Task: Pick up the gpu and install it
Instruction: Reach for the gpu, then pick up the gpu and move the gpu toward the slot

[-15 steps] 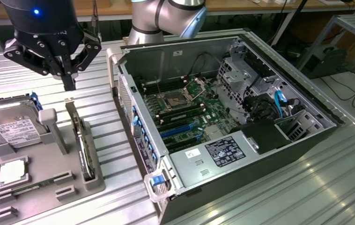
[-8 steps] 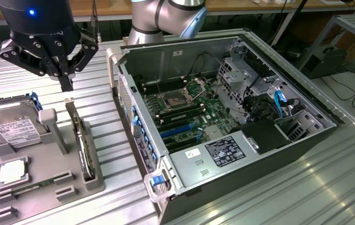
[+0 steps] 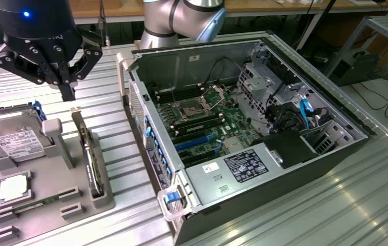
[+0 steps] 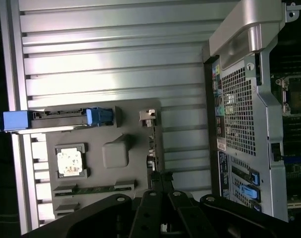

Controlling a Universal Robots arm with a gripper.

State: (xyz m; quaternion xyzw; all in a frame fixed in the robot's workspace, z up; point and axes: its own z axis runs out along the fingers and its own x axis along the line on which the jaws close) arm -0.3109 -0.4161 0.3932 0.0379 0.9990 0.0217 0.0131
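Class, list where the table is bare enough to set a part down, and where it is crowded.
Free: the table at the exterior view's right of the computer case. Crowded: the narrow strip between case and parts tray.

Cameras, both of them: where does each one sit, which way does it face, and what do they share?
Exterior view: off the arm and high up, looking down at the open computer case and grey parts holder; the arm and gripper show.
Wrist view: on the wrist, looking down past the gripper at the holder and the case's rear panel.
Shared: the gripper, the holder, the gpu standing on edge in it, and the case.
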